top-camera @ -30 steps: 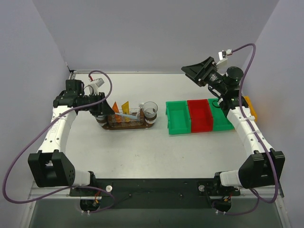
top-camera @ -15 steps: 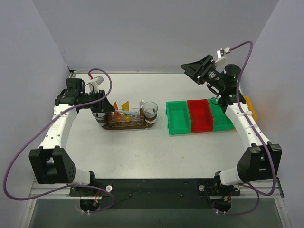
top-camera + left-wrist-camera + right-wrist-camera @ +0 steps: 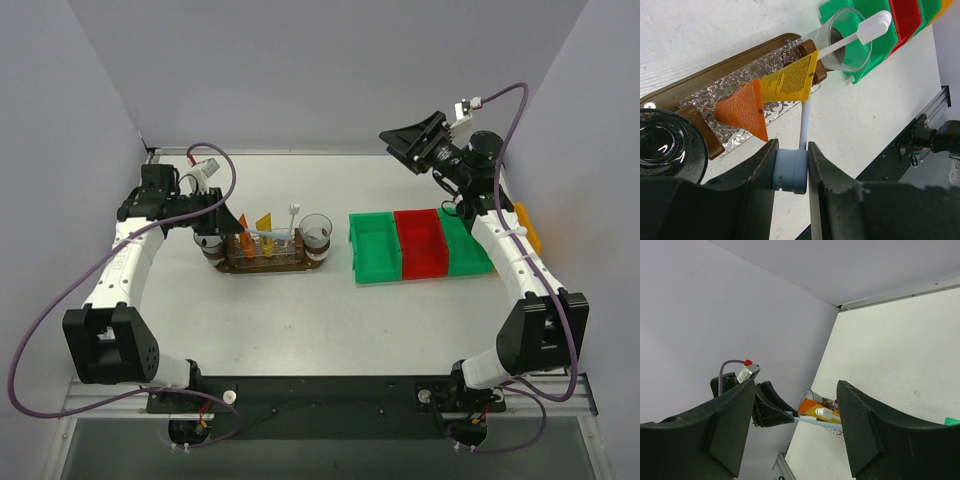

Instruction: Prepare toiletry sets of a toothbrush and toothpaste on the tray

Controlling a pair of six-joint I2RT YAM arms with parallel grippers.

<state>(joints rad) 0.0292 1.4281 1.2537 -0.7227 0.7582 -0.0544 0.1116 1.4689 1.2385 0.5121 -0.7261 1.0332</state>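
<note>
1. Step in hand: placing a toothbrush into a set on the tray. Your left pincer is clenched on the head end, with the shaft angled across the tray.
2. The tray sits on the desk, left of centre. An orange toothpaste tube and a yellower tube stand on it.
3. Another brush's head seems to sit at the rim of the clear cup at the tray's far end. The yellower tube hides mid-shaft, so this isn't certain.
4. Next move, as I judge it: tip the handle end down into the tray beside a tube, then let go. Keep the shaft off the tubes; they look easy to knock over.
5. Your right pincer is released, holds nothing and is raised high above the bins, well apart from the tray.
6. Room: the green bin is near the tray's right end. A dark cup is just beside your left pincer. There is bare desk in front of the tray.
</note>
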